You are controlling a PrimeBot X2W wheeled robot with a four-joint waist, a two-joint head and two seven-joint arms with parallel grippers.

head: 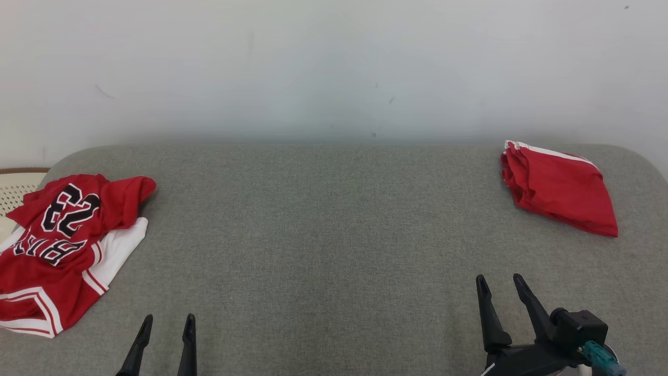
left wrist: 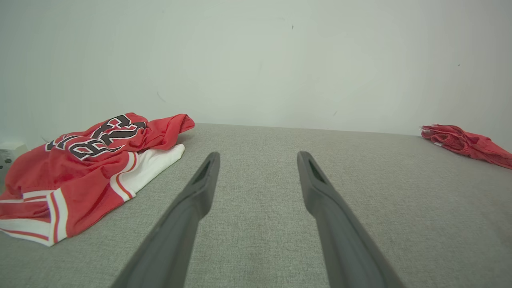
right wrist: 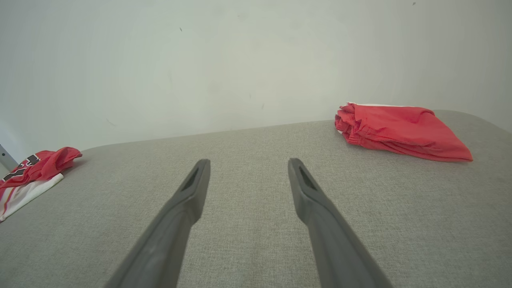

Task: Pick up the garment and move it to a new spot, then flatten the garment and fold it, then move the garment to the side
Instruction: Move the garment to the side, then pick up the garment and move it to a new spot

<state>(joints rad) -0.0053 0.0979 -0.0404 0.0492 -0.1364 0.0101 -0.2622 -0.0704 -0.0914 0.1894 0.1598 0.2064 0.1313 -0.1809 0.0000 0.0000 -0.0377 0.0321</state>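
Sportswear in red is heaped at the desk's left edge: a jersey [head: 68,230] lies crumpled there, its black, white-edged "23" and lettering turned upside down in the head view. The cloth is thin and matte, and it is gathered into soft folds with one rounded lobe pushed toward the desk's middle. A white layer [head: 122,245] is spread beneath it, and red panels trimmed with white bands reach toward the desk's near left corner.

The desk [head: 334,235] is covered in grey woven fabric with a fine grain, and its far corners are rounded. A plain pale wall [head: 334,68] with a few small marks rises behind its far edge.

A folded red garment [head: 561,190] with a white strip along its top rests near the desk's far right corner, well apart from the jersey. A pale perforated thing with a brown rim [head: 13,188] is seen past the desk's left edge.

The left gripper [head: 169,319] is held at the desk's near edge, just beside the heap, fingers spread wide with nothing between them. The right gripper [head: 499,279] is held over the desk's near right part, likewise spread and grasping nothing.
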